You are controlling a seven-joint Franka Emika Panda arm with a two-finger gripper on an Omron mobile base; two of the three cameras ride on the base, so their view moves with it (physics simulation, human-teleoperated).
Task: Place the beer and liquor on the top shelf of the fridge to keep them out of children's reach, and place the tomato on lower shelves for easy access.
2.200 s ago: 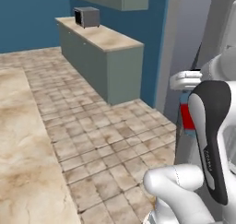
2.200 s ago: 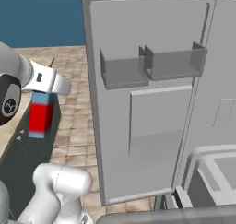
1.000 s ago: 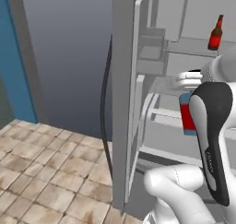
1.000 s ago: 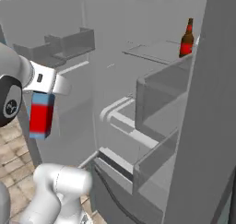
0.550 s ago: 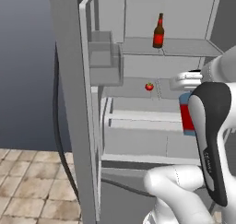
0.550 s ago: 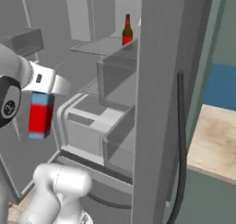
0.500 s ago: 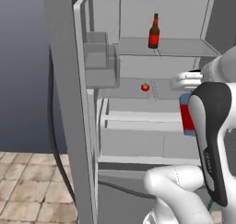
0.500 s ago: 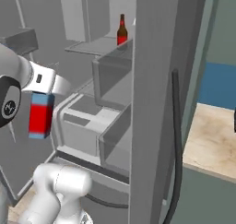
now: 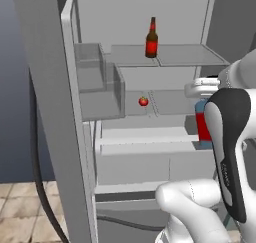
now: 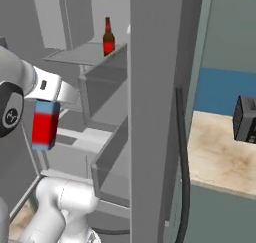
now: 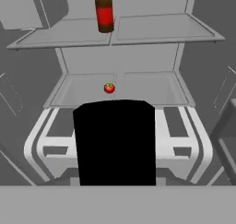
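Observation:
The fridge [image 9: 42,92] stands open in front of me. On its top shelf [image 9: 185,54] the beer [image 9: 151,39] stands upright, left of centre; it shows too in the right base view [image 10: 108,38] and the hand view [image 11: 104,13]. The tomato [image 9: 143,101] rests on one of the lower shelves [image 9: 172,103], directly below the beer [image 11: 109,88]. My gripper [image 10: 46,107] is shut on the liquor [image 10: 45,126], held upright outside the fridge at about the height of the tomato's shelf. In the hand view its black cap [image 11: 115,142] hides the fingertips.
Clear door bins [image 9: 97,82] hang on the open door at the left. White drawers [image 9: 140,152] sit under the tomato's shelf. Right of the fridge's open right door with its dark handle [image 10: 181,152], a marble counter [image 10: 225,157] carries a dark appliance [image 10: 245,119].
Both base views have swung round with the base, so the open fridge now sits more squarely ahead. The liquor stays in my gripper; beer and tomato have not moved on their shelves.

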